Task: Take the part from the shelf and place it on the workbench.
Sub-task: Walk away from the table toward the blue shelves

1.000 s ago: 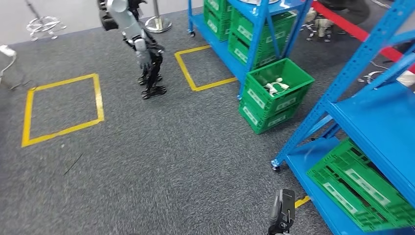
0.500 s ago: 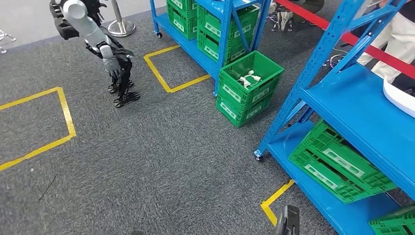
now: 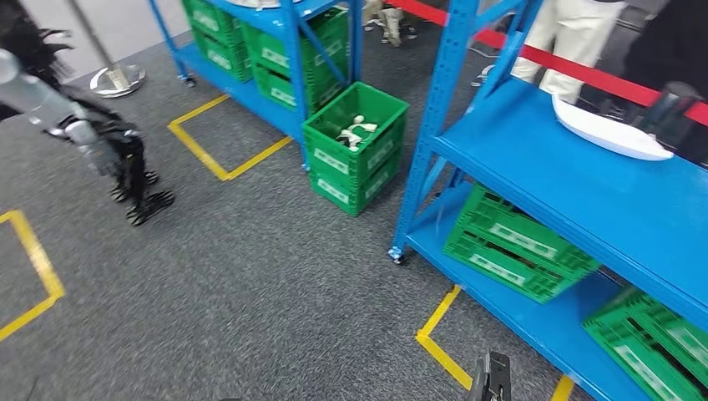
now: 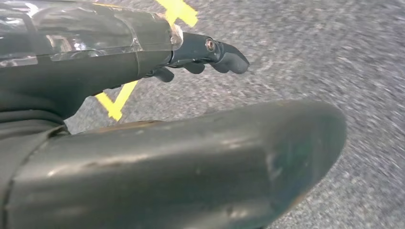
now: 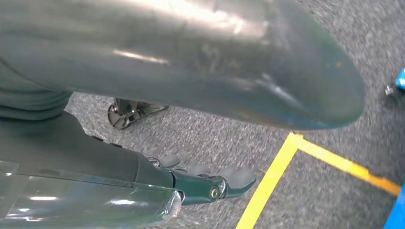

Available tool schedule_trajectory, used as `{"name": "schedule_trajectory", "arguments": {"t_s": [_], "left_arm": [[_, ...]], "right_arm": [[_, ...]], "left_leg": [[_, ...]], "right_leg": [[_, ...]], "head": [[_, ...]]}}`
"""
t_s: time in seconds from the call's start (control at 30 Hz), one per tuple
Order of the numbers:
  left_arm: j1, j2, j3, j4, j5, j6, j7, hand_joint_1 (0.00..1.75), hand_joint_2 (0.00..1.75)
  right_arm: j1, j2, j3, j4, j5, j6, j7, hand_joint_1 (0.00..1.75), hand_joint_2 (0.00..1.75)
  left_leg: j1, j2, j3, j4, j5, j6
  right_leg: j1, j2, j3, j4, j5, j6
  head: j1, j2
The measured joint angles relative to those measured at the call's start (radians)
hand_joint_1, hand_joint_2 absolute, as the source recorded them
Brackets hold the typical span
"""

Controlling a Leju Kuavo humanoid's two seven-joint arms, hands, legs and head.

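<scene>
A long white curved part [image 3: 612, 132] lies on the middle board of the blue shelf [image 3: 584, 200] at the right in the head view. Smaller white parts [image 3: 355, 132] lie in an open green crate [image 3: 355, 163] on the floor between two shelves. My right hand [image 3: 491, 380] hangs low at the bottom edge, far from both. The right wrist view has my right hand [image 5: 143, 62] over grey carpet, its fingers [image 5: 215, 183] stretched out and holding nothing. My left hand [image 4: 157, 143] hangs the same way, its fingers [image 4: 215, 50] apart from the thumb and empty.
Green crates [image 3: 513, 242] fill the shelf's bottom board. A second blue shelf [image 3: 259, 50] stands farther back. Another robot [image 3: 92, 142] stands at the left. People [image 3: 576, 29] stand behind a red barrier tape [image 3: 584, 71]. Yellow floor tape [image 3: 438, 334] marks the carpet before the shelf.
The whole picture has slid left as my view turns right. More of the near shelf and its white part have come into view. Both my hands still hang empty.
</scene>
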Motion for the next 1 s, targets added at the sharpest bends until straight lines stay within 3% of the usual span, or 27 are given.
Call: {"name": "schedule_trajectory", "arguments": {"t_s": [0.07, 0.13, 0.17, 0.23, 0.3, 0.37, 0.4, 0.47, 0.53, 0.57, 0.63, 0.67, 0.73, 0.8, 0.87, 0.9, 0.93, 0.97, 1.0], "left_arm": [[0.0, 0.001, 0.0, 0.0, 0.004, -0.004, -0.002, 0.0, 0.0], [0.0, 0.003, 0.0, 0.0, 0.008, -0.01, -0.001, 0.0, 0.0], [-0.001, 0.005, 0.0, 0.0, 0.008, -0.013, 0.001, 0.0, 0.0], [-0.001, 0.007, 0.0, 0.0, 0.008, -0.017, 0.004, 0.0, 0.0], [0.001, 0.009, 0.0, 0.0, 0.008, -0.018, 0.005, 0.0, 0.0], [0.003, 0.011, 0.0, 0.0, 0.007, -0.017, 0.004, 0.0, 0.0], [0.003, 0.011, 0.0, 0.0, 0.006, -0.016, 0.002, 0.0, 0.0], [0.001, 0.009, 0.0, 0.0, 0.004, -0.013, 0.0, 0.0, 0.0], [-0.001, 0.005, 0.0, 0.0, 0.002, -0.01, -0.001, 0.0, 0.0], [-0.002, 0.003, 0.0, 0.0, 0.0, -0.008, -0.001, 0.0, 0.0], [-0.003, -0.002, 0.0, -0.001, -0.005, -0.004, 0.002, 0.0, 0.0], [-0.005, -0.005, 0.0, -0.001, -0.007, -0.002, 0.003, 0.0, 0.0], [-0.008, -0.008, 0.0, -0.001, -0.009, 0.001, 0.002, 0.0, 0.0], [-0.007, -0.008, 0.0, -0.002, -0.012, 0.001, -0.004, 0.0, 0.0], [-0.003, -0.008, 0.0, -0.001, -0.014, 0.002, -0.01, 0.0, 0.0], [-0.002, -0.007, 0.0, -0.001, -0.013, 0.003, -0.011, 0.0, 0.0], [-0.002, -0.006, 0.0, -0.001, -0.011, 0.005, -0.011, 0.0, 0.0], [-0.002, -0.004, 0.0, -0.001, -0.006, 0.008, -0.009, 0.0, 0.0], [-0.002, -0.001, 0.0, -0.001, -0.001, 0.011, -0.007, 0.0, 0.0]], "right_arm": [[-0.003, 0.003, 0.0, 0.003, -0.001, -0.002, 0.01, 0.0, 0.0], [-0.005, 0.008, 0.0, 0.006, -0.008, -0.002, 0.019, 0.0, 0.0], [-0.004, 0.01, 0.001, 0.007, -0.014, 0.0, 0.022, 0.0, 0.0], [-0.008, 0.015, 0.001, 0.009, -0.025, 0.002, 0.026, 0.0, 0.0], [-0.013, 0.019, 0.001, 0.011, -0.037, 0.007, 0.03, 0.0, 0.0], [-0.01, 0.021, 0.001, 0.013, -0.051, 0.015, 0.035, 0.0, 0.0], [-0.005, 0.021, 0.0, 0.015, -0.056, 0.019, 0.037, 0.0, 0.0], [0.006, 0.02, 0.0, 0.02, -0.066, 0.026, 0.044, 0.0, 0.0], [0.009, 0.018, -0.001, 0.025, -0.074, 0.033, 0.05, 0.0, 0.0], [0.009, 0.017, -0.001, 0.027, -0.08, 0.036, 0.053, 0.0, 0.0], [0.011, 0.015, -0.003, 0.033, -0.109, 0.044, 0.063, 0.0, 0.0], [0.015, 0.015, -0.005, 0.036, -0.127, 0.047, 0.072, 0.0, 0.0], [0.018, 0.017, -0.009, 0.043, -0.153, 0.044, 0.092, 0.0, 0.0], [0.011, 0.026, -0.012, 0.047, -0.157, 0.03, 0.108, 0.0, 0.0], [0.002, 0.038, -0.012, 0.05, -0.156, 0.013, 0.12, 0.0, 0.0], [-0.001, 0.044, -0.012, 0.052, -0.156, 0.006, 0.123, 0.0, 0.0], [-0.004, 0.048, -0.012, 0.053, -0.156, 0.002, 0.125, 0.0, 0.0], [-0.009, 0.05, -0.012, 0.054, -0.156, -0.002, 0.126, 0.0, 0.0], [-0.015, 0.051, -0.012, 0.055, -0.156, -0.005, 0.129, 0.0, 0.0]], "left_leg": [[0.002, -0.042, 0.032, -0.07, 0.017, 0.004], [0.0, -0.026, 0.043, -0.083, 0.009, 0.009], [0.0, -0.01, 0.048, -0.09, 0.009, 0.014], [0.002, 0.027, 0.062, -0.103, 0.009, 0.025], [-0.001, 0.068, 0.072, -0.108, 0.002, 0.032], [-0.003, 0.104, 0.08, -0.108, -0.008, 0.034], [-0.003, 0.118, 0.086, -0.108, -0.013, 0.032], [-0.003, 0.139, 0.1, -0.108, -0.024, 0.027], [-0.006, 0.155, 0.112, -0.108, -0.034, 0.018], [-0.008, 0.163, 0.116, -0.109, -0.038, 0.013], [-0.01, 0.179, 0.124, -0.115, -0.043, 0.003], [-0.008, 0.177, 0.13, -0.117, -0.047, -0.003], [-0.005, 0.124, 0.123, -0.083, -0.074, -0.01], [-0.003, 0.063, 0.064, 0.035, -0.128, -0.012], [-0.004, 0.056, -0.013, 0.154, -0.159, -0.013], [-0.004, 0.057, -0.034, 0.17, -0.145, -0.013], [-0.004, 0.056, -0.035, 0.146, -0.11, -0.011], [-0.003, 0.045, -0.021, 0.089, -0.061, -0.009], [-0.001, 0.017, 0.0, 0.028, -0.021, -0.005]], "right_leg": [[-0.005, 0.027, -0.002, 0.003, -0.005, 0.012], [-0.011, 0.055, -0.007, 0.0, -0.004, 0.025], [-0.012, 0.052, -0.009, 0.001, -0.006, 0.031], [-0.008, 0.0, -0.032, 0.047, -0.033, 0.042], [-0.01, -0.065, -0.094, 0.165, -0.089, 0.052], [-0.015, -0.085, -0.149, 0.263, -0.115, 0.059], [-0.017, -0.089, -0.152, 0.265, -0.1, 0.061], [-0.019, -0.108, -0.106, 0.161, -0.026, 0.059], [-0.011, -0.147, -0.048, 0.043, 0.02, 0.05], [-0.006, -0.161, -0.034, 0.013, 0.024, 0.045], [0.0, -0.157, -0.029, 0.001, 0.016, 0.033], [-0.002, -0.149, -0.025, -0.004, 0.016, 0.027], [-0.007, -0.131, -0.013, -0.017, 0.019, 0.014], [-0.01, -0.106, -0.007, -0.023, 0.019, 0.004], [-0.007, -0.075, -0.003, -0.022, 0.016, -0.001], [-0.006, -0.058, 0.0, -0.022, 0.014, -0.001], [-0.005, -0.043, 0.005, -0.021, 0.011, -0.001], [-0.005, -0.028, 0.011, -0.02, 0.007, 0.001], [-0.006, -0.014, 0.015, -0.018, 0.002, 0.005]], "head": [[-0.001, 0.0], [-0.001, 0.0], [0.0, 0.0], [0.009, 0.0], [0.023, 0.0], [0.027, 0.0], [0.029, 0.0], [0.036, 0.0], [0.043, 0.0], [0.043, 0.0], [0.041, 0.0], [0.04, 0.0], [0.037, 0.0], [0.027, 0.0], [0.016, 0.0], [0.011, 0.0], [0.006, 0.0], [0.001, 0.0], [-0.004, 0.0]]}}
